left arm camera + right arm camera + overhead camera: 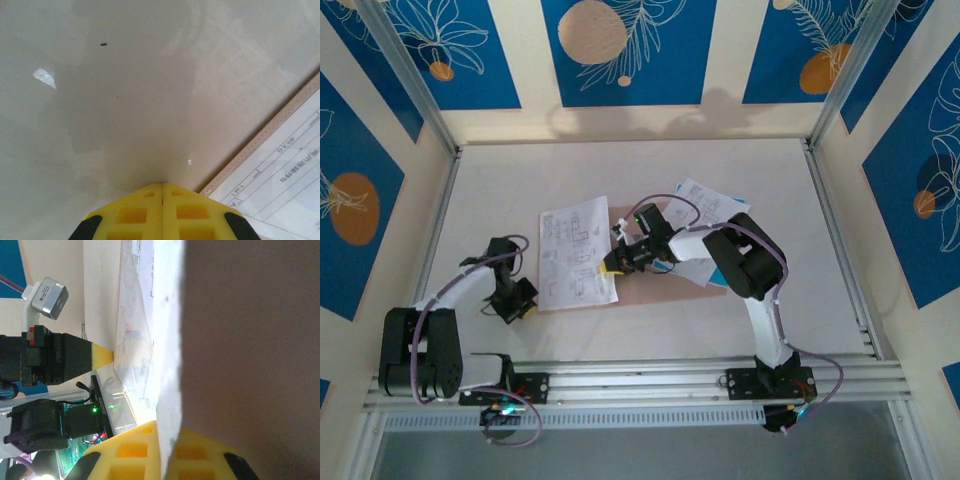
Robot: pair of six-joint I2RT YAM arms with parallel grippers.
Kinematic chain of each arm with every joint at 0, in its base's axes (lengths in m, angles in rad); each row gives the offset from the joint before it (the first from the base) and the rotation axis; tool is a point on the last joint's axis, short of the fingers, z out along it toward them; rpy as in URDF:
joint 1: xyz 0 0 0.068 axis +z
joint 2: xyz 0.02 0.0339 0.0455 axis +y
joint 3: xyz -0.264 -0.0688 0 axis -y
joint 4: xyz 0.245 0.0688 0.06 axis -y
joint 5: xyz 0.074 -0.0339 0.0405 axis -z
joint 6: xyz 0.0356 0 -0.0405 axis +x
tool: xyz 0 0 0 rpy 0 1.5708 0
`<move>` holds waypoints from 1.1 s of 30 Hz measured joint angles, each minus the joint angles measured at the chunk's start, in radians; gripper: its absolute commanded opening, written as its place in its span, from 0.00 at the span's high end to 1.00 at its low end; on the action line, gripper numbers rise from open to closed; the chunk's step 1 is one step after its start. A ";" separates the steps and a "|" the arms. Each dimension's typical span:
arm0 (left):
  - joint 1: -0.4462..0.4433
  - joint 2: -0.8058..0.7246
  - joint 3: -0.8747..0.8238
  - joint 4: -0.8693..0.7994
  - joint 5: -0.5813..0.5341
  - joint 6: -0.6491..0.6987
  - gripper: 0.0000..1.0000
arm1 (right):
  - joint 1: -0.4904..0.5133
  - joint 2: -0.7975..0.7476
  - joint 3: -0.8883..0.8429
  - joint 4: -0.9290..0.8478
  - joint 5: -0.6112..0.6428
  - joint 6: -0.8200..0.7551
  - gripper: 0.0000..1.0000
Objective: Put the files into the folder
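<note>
Both shut: right pincer [161,432] pinches printed sheet's edge; left pincer [162,187] over table [125,100].

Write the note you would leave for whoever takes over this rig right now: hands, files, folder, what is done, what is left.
Left hand: shut, empty, over bare table by the folder corner.
Right hand: shut on a thin white edge, seemingly the printed sheet lying on the folder.
More sheets lie at the folder's far right.
Done: nothing visibly filed; I cannot tell whether the folder is open.
Left: get every sheet inside, then close it.
</note>
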 measured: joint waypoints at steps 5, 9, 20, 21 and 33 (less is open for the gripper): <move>0.000 0.005 0.003 -0.001 0.000 0.000 1.00 | 0.003 0.005 0.000 0.005 -0.001 0.002 1.00; 0.000 0.009 0.006 -0.004 0.000 0.000 1.00 | 0.009 0.011 0.000 -0.004 -0.001 -0.002 1.00; 0.000 0.018 0.019 -0.016 0.004 0.000 1.00 | 0.010 0.011 0.017 -0.072 0.003 -0.047 0.85; 0.000 0.018 0.020 -0.019 0.004 0.001 1.00 | 0.010 0.011 0.022 -0.088 0.007 -0.050 0.77; -0.071 -0.026 0.143 0.003 0.030 0.035 1.00 | -0.046 -0.257 -0.015 -0.340 0.183 -0.053 0.35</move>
